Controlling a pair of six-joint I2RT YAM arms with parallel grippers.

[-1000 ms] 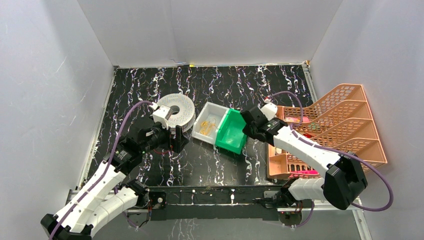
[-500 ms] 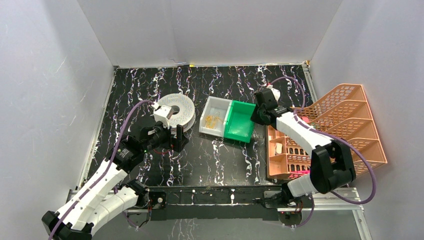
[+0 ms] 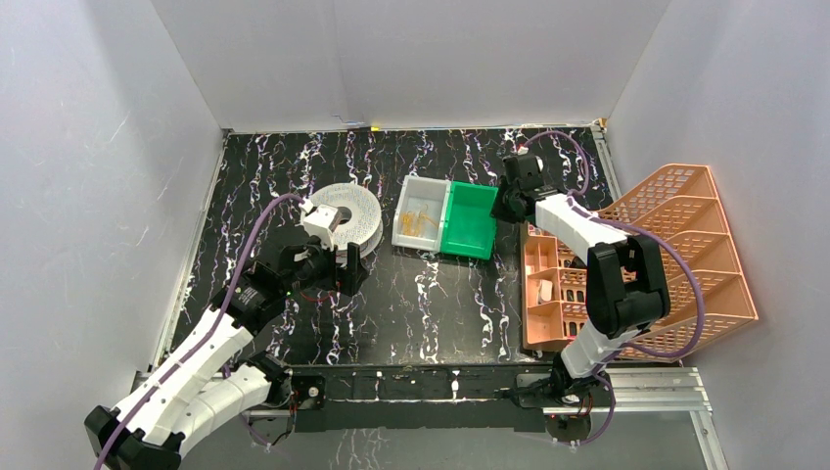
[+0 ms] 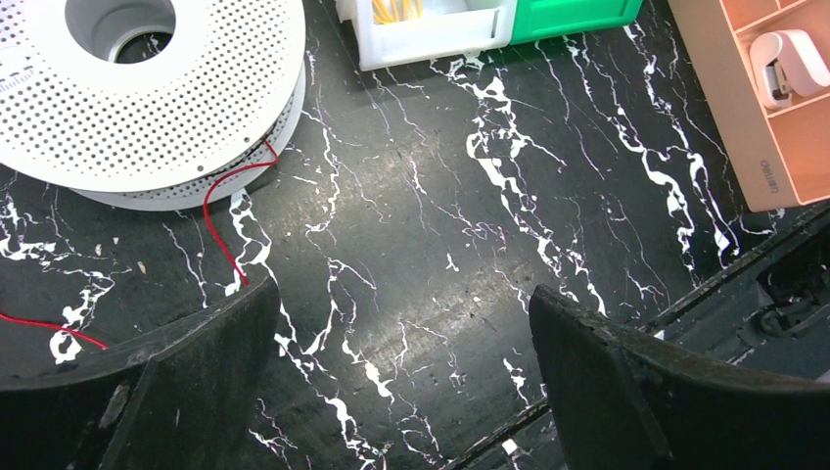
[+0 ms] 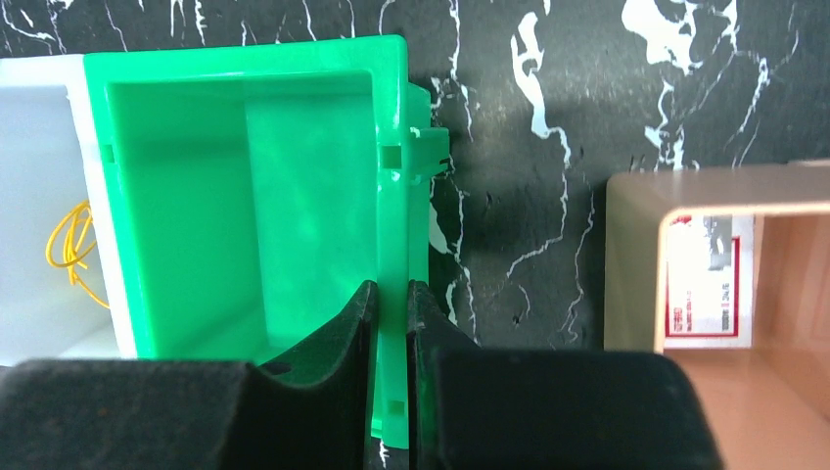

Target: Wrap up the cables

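A white perforated spool (image 3: pixel 347 217) lies flat on the black marbled table, left of centre. A thin red cable (image 4: pixel 223 220) runs from under the spool's (image 4: pixel 147 93) edge across the table toward my left gripper. Thin yellow cables (image 3: pixel 419 223) lie coiled inside a white bin (image 3: pixel 428 186). A green bin (image 3: pixel 468 220) stands against its right side. My left gripper (image 4: pixel 401 362) hangs open over bare table, just in front of the spool. My right gripper (image 5: pixel 391 304) is shut on the green bin's (image 5: pixel 245 196) right wall. The yellow cables (image 5: pixel 67 250) also show in the right wrist view.
An orange slotted rack (image 3: pixel 675 245) stands at the right. Beside it is an orange compartment tray (image 3: pixel 553 294) holding a small white device (image 4: pixel 791 61). White walls enclose the table on three sides. The arm bases and a metal rail line the near edge.
My right arm has swung toward the back with the green bin, turning both bins from a diagonal to nearly square with the table. The left arm has barely shifted.
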